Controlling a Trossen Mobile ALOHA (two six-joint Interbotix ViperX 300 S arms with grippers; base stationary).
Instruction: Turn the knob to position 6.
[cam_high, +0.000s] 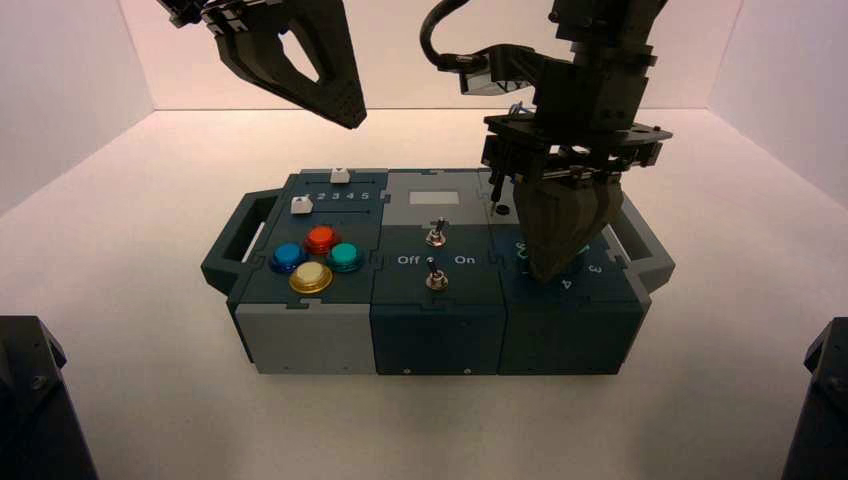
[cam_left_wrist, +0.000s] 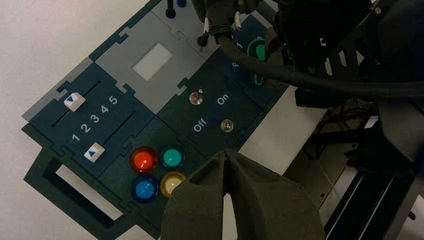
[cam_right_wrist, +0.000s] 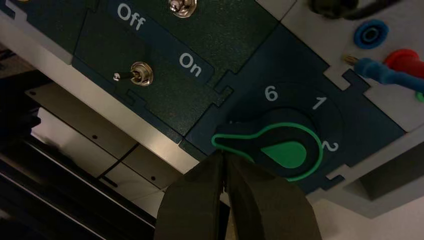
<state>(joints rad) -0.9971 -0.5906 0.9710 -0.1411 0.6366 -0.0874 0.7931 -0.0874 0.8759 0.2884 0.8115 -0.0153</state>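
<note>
Though beside 6, knob tip short.

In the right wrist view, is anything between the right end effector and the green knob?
No. The right end effector, fingers together, sits right at the knob's pointed tip, with no other part between them in the right wrist view.

The knob just beside the right pincer has a bright green outline, a darker body and a bright green teardrop at its middle. The digit 6 beyond it is white on dark teal. Farther from that black pincer sit orange, blue, teal and yellow push buttons. The surface is white.
</note>
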